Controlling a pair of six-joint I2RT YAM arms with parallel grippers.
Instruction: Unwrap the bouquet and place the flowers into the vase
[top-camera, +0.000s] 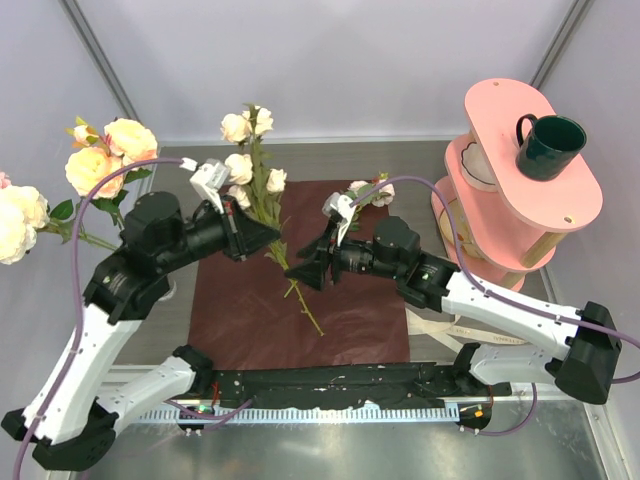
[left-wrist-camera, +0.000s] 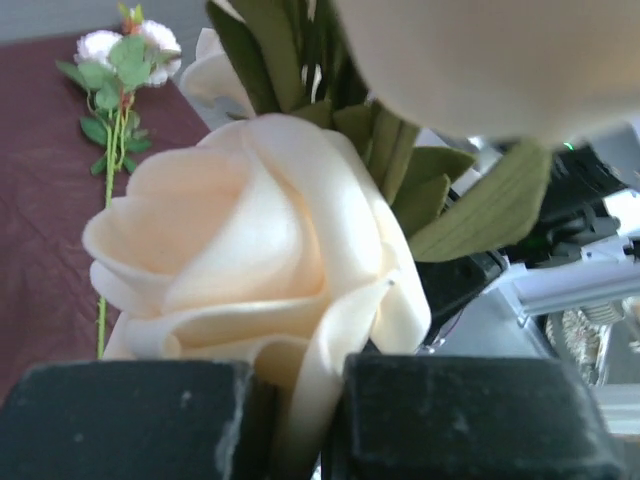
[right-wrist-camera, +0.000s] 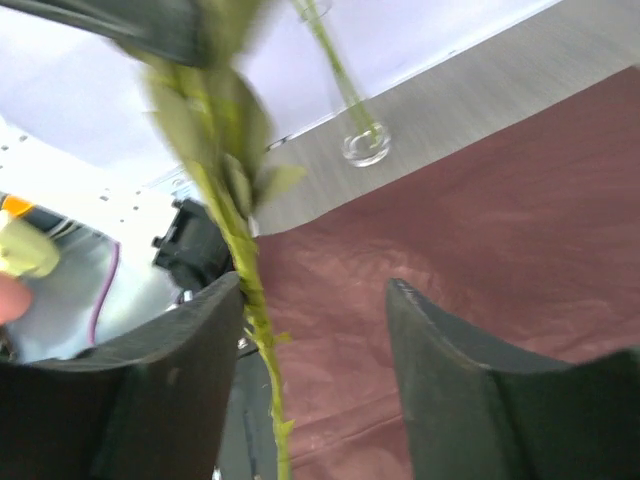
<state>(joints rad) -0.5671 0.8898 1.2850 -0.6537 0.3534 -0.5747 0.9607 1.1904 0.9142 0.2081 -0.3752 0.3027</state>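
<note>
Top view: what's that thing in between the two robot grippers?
A rose stem with cream blooms runs between the left gripper and the right gripper, above the dark red paper. The top view shows it best.

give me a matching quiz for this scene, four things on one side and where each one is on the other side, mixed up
Things:
1. green mug
2. dark red paper
3. tall rose sprig
4. single short flower

Places:
a. lying on the paper
b. gripped by the left end effector
c. on top of the pink shelf
d. spread flat on the table

Pairs: 1-c, 2-d, 3-b, 4-a
</note>
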